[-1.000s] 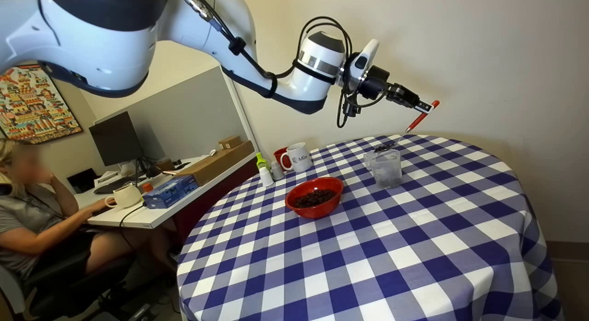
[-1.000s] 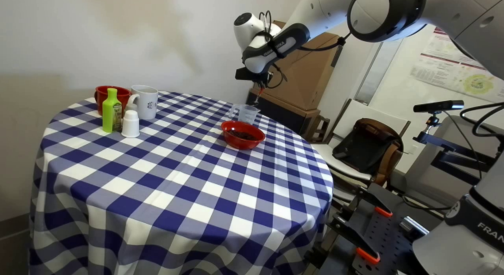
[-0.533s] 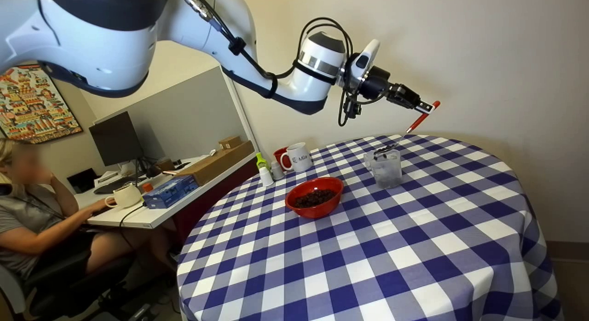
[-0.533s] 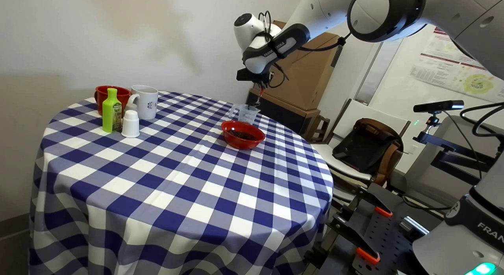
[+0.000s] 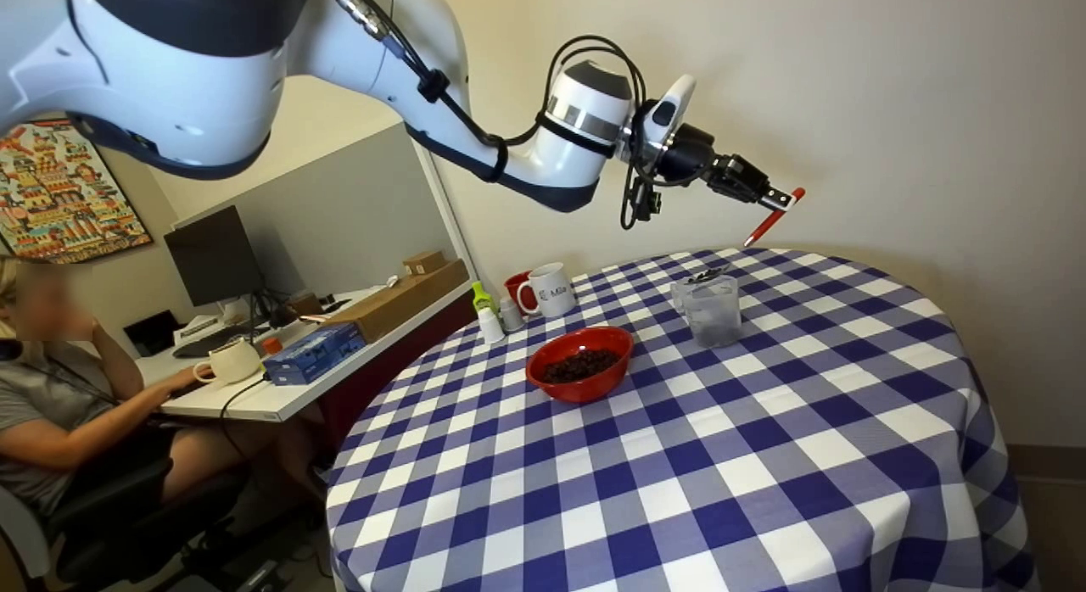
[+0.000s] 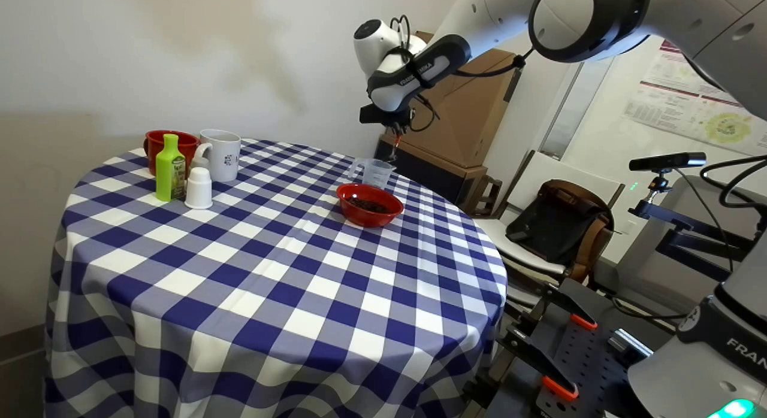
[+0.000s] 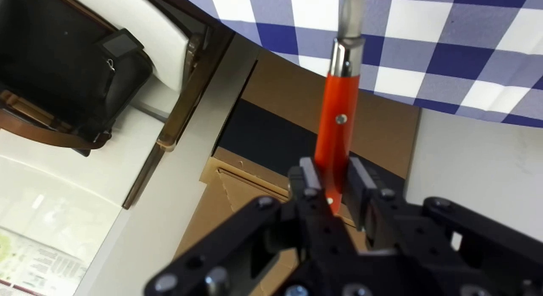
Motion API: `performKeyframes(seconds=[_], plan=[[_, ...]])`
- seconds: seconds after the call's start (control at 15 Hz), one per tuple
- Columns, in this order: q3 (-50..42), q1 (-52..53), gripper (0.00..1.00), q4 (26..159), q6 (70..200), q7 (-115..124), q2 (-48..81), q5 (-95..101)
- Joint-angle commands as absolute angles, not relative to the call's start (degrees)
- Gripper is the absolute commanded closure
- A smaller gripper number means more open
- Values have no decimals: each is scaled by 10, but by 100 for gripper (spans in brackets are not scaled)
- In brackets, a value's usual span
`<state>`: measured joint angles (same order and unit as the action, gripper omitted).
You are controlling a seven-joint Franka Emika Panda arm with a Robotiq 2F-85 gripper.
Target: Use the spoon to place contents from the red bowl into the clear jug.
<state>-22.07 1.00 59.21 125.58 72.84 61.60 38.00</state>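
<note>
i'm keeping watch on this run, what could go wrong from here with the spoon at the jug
Spilling: the low end of the spoon appears close to the rim of the clear jug, so what look like dark pieces on it might drop onto the checked tablecloth.
Twisting: the pincer is shut on the orange-red handle near its upper end, so the spoon might turn if it knocks the rim.

A plain pale wall (image 5: 899, 134) rises behind the round desk (image 5: 662, 456), draped in blue-and-white check; a grey partition (image 5: 348, 202) backs a white worktop (image 5: 280, 397), a colourful picture (image 5: 64, 193) hangs nearby, and a white-backed chair (image 6: 542, 172) stands near large cardboard boxes (image 6: 473, 115)
</note>
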Motion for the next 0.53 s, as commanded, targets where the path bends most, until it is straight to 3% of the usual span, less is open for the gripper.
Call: performKeyframes(seconds=[0.0,0.47], plan=[[-224,17,95,594,1237,701,606,382],[-221,15,95,583,1199,664,613,379]])
